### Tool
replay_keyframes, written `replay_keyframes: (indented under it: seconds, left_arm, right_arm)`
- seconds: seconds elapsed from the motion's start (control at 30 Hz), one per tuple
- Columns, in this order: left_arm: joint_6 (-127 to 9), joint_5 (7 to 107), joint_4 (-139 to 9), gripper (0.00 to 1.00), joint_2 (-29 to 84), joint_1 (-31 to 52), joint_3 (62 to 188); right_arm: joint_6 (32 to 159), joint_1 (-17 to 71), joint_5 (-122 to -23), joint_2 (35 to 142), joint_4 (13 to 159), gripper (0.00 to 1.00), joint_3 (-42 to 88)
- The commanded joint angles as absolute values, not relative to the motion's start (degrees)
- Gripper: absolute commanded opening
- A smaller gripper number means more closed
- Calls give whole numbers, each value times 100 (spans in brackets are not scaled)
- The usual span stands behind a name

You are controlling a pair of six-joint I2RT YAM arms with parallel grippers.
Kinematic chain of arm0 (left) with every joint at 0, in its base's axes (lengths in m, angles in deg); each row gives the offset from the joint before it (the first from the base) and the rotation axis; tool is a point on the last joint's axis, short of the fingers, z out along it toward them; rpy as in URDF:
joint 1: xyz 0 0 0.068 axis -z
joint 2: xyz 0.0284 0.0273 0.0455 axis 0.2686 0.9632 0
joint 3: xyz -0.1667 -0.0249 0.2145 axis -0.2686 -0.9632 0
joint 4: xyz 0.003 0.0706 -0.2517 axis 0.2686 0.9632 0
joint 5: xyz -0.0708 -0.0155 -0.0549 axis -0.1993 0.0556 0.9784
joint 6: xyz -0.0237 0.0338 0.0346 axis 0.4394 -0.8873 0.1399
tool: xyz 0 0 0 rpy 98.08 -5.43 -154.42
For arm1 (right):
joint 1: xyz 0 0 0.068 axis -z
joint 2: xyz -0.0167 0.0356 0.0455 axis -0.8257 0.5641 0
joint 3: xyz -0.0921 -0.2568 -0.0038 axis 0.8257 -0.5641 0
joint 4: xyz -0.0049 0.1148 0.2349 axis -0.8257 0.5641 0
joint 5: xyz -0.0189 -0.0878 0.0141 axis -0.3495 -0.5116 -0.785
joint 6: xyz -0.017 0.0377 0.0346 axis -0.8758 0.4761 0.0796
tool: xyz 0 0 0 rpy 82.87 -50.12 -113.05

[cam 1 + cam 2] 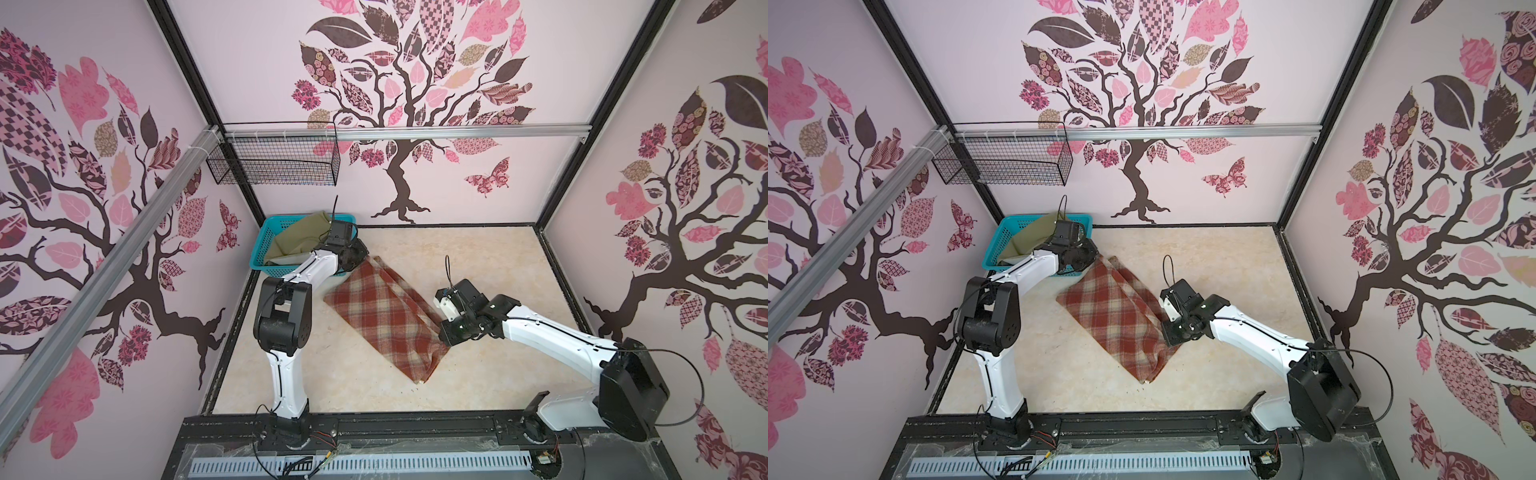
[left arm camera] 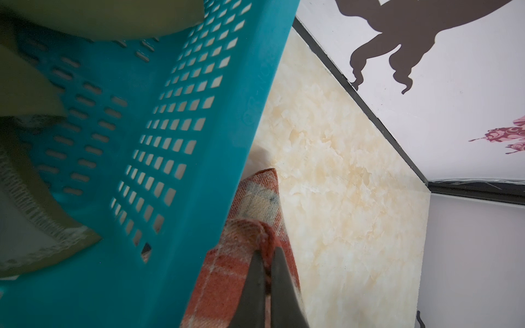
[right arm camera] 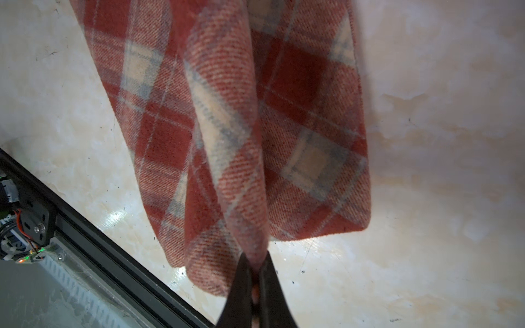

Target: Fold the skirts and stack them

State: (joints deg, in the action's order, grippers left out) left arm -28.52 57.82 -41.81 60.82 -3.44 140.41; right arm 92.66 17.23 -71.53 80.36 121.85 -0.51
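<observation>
- skirt of rust-red and cream plaid woolly cloth (image 1: 386, 316) is lying folded lengthwise and slantwise on the pale marbled table (image 1: 478, 270), between the two arms.
- left gripper (image 2: 268, 250) is clenching the skirt's far corner, its jaws pressing together on the plaid cloth.
- turquoise perforated plastic basket (image 1: 259, 245) is standing just beside that corner, crowding the left gripper; the left arm is crossing over its near edge.
- plain olive-green skirt (image 1: 299, 243) with pale lining is lying crumpled inside the basket.
- right gripper (image 3: 256, 255) is pinching a raised fold at the plaid skirt's near end, jaws tight on the cloth.
- black wire basket (image 1: 274, 162) is hanging on the back wall.
</observation>
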Motion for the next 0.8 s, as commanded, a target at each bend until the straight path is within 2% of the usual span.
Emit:
replay_keyframes:
  seconds: [0.0, 0.23, 0.27, 0.3, 0.33, 0.47, 0.63, 0.73, 0.77]
  left_arm:
    - [-2863, 5823, -4412, 0, 6227, -389, 14303]
    - [-2846, 5911, -4493, 0, 6333, -400, 14244]
    - [-2855, 5914, -4498, 0, 6350, -407, 14234]
    - [-2851, 5914, -4501, 0, 6360, -413, 14229]
    - [-2847, 5920, -4521, 0, 6373, -412, 14218]
    - [-2837, 5961, -4574, 0, 6394, -442, 14193]
    - [-2815, 5993, -4622, 0, 6395, -467, 14186]
    - [-2811, 6025, -4632, 0, 6390, -484, 14173]
    - [-2811, 6028, -4636, 0, 6396, -492, 14174]
  right_arm:
    - [9152, 1735, -7311, 8258, 12389, 0, 140]
    - [9104, 1808, -7382, 8675, 12274, 1, 239]
    - [9099, 1842, -7404, 8747, 12264, 11, 256]
    - [9082, 1855, -7457, 8809, 12267, 27, 266]
    - [9085, 1858, -7570, 8850, 12259, 36, 262]
    - [9053, 1859, -7726, 8896, 12268, 50, 227]
    - [9101, 1857, -7839, 8911, 12225, 53, 107]
    - [9134, 1865, -7813, 8991, 12219, 49, 84]
    - [9137, 1858, -7819, 9006, 12176, 45, 52]
